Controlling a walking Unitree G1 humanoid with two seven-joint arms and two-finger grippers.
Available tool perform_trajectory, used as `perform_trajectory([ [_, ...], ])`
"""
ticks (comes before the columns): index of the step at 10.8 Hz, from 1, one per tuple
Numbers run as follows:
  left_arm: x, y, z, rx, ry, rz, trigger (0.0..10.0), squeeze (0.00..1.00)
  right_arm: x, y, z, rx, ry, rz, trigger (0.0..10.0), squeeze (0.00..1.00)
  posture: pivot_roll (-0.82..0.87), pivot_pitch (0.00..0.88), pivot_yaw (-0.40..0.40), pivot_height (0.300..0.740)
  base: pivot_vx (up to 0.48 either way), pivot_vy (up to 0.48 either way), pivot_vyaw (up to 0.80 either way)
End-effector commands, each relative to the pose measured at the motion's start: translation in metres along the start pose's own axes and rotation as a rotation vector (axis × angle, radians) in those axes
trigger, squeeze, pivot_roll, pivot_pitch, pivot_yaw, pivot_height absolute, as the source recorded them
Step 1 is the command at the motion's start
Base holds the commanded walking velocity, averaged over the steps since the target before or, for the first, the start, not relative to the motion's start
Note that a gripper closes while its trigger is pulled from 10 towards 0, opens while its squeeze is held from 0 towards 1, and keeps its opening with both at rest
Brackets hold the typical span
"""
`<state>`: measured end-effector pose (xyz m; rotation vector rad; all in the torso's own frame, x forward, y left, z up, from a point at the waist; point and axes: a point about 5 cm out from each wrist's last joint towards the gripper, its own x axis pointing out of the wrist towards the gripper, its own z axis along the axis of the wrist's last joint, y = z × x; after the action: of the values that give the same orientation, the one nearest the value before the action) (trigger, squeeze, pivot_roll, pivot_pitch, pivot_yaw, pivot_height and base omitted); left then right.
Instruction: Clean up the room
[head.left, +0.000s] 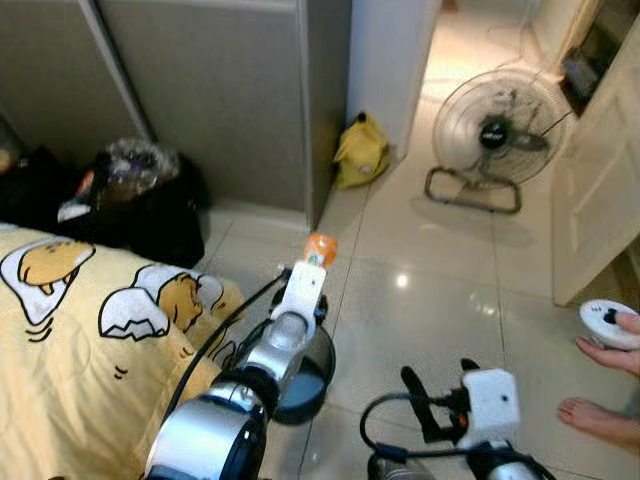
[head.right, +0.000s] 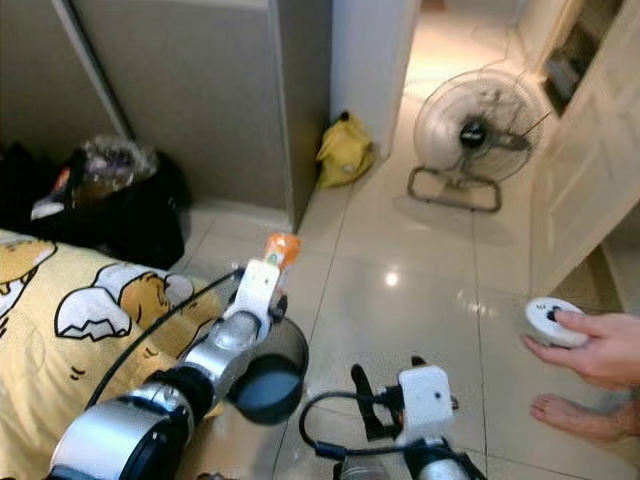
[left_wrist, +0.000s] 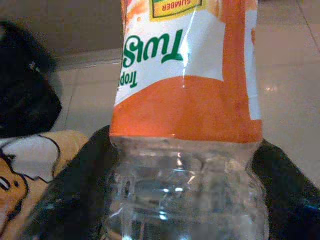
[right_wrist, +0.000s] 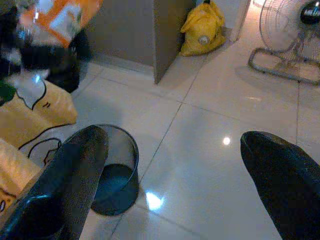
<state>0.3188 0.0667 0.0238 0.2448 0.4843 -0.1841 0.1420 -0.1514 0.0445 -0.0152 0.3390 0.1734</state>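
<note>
Two long black fingers (right_wrist: 75, 185) of the right claw (right_wrist: 175, 185) are seen spread wide apart, with nothing between them. Beyond them, a dark mesh waste bin (right_wrist: 112, 170) is seen standing upright on the glossy tiled floor (right_wrist: 210, 115), just beside the yellow patterned bed cover (right_wrist: 35, 115). An orange-and-white labelled bottle (right_wrist: 57, 20) is seen blurred above the bed. Farther off, a yellow bag (right_wrist: 202, 30) is seen at a wall corner, near a floor fan (right_wrist: 290, 35).
</note>
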Motion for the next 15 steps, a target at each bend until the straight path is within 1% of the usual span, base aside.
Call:
perform_trajectory([
  [1, 0.003, 0.003, 0.013, 0.000, -0.029, 0.015, 10.0, 1.00, -0.004, 0.003, 0.001, -0.002, 0.012, 0.009, 10.0, 0.00, -0.29, 0.143, 0.052, 0.736, 0.000, 0.000, 0.00],
  [3, 0.003, -0.002, 0.015, 0.050, -0.029, 0.003, 10.0, 1.00, -0.009, 0.006, 0.002, -0.004, 0.036, 0.016, 10.0, 0.00, -0.30, 0.151, 0.049, 0.736, 0.000, 0.000, 0.00],
  [4, 0.001, -0.004, 0.005, 0.095, 0.014, -0.018, 10.0, 1.00, -0.010, 0.005, 0.003, -0.002, 0.044, 0.014, 10.0, 0.00, -0.29, 0.143, 0.048, 0.736, 0.000, 0.000, 0.00],
  [5, -0.002, -0.006, -0.012, 0.146, 0.061, -0.048, 10.0, 0.66, -0.006, 0.002, 0.002, -0.006, 0.053, 0.015, 10.0, 0.00, -0.27, 0.117, 0.050, 0.736, 0.000, 0.000, 0.00],
  [6, -0.005, -0.009, -0.023, 0.110, 0.072, -0.102, 10.0, 0.00, 0.000, 0.001, 0.002, 0.002, 0.051, 0.017, 10.0, 0.00, -0.25, 0.086, 0.054, 0.736, 0.000, 0.000, 0.00],
  [7, -0.008, -0.003, -0.030, 0.105, 0.032, -0.108, 10.0, 0.00, 0.006, 0.002, 0.005, 0.032, 0.035, 0.010, 10.0, 0.00, -0.23, 0.060, 0.059, 0.736, 0.000, 0.000, 0.00],
  [8, -0.017, 0.014, -0.033, -0.102, -0.143, -0.143, 10.0, 0.00, 0.024, -0.005, 0.015, 0.072, -0.013, -0.028, 10.0, 0.00, -0.15, 0.000, 0.055, 0.736, 0.000, 0.000, 0.00],
  [9, -0.037, 0.047, -0.022, -0.163, -0.345, -0.042, 10.0, 0.00, 0.040, -0.017, 0.024, 0.065, -0.059, -0.059, 10.0, 0.00, -0.06, 0.000, 0.033, 0.736, 0.000, 0.000, 0.00],
  [10, -0.049, 0.064, -0.005, -0.224, -0.436, 0.044, 10.0, 0.00, 0.052, -0.027, 0.027, 0.052, -0.076, -0.081, 10.0, 0.00, 0.02, 0.000, -0.003, 0.736, 0.000, 0.000, 0.00],
  [11, -0.061, 0.078, 0.019, -0.224, -0.526, 0.090, 10.0, 0.00, 0.069, -0.039, 0.032, 0.048, -0.086, -0.107, 10.0, 0.00, 0.08, 0.000, -0.047, 0.736, 0.000, 0.000, 0.00],
  [12, -0.056, 0.091, 0.013, -0.297, -0.493, 0.152, 10.0, 0.00, 0.095, -0.047, 0.044, 0.060, -0.115, -0.115, 10.0, 0.00, 0.11, 0.000, -0.060, 0.736, 0.000, 0.000, 0.00],
  [13, -0.053, 0.092, 0.001, -0.363, -0.441, 0.168, 10.0, 0.00, 0.104, -0.050, 0.049, 0.081, -0.135, -0.129, 10.0, 0.00, 0.11, 0.000, -0.065, 0.736, 0.000, 0.000, 0.00],
  [14, -0.055, 0.087, 0.007, -0.254, -0.456, 0.153, 10.0, 0.00, 0.114, -0.051, 0.053, 0.073, -0.142, -0.126, 10.0, 0.00, 0.12, 0.000, -0.060, 0.736, 0.000, -0.480, 0.50],
  [15, -0.058, 0.084, 0.003, -0.222, -0.433, 0.132, 10.0, 0.00, 0.122, -0.050, 0.055, 0.046, -0.147, -0.107, 10.0, 0.00, 0.12, 0.000, -0.045, 0.740, 0.000, 0.000, 0.45],
])
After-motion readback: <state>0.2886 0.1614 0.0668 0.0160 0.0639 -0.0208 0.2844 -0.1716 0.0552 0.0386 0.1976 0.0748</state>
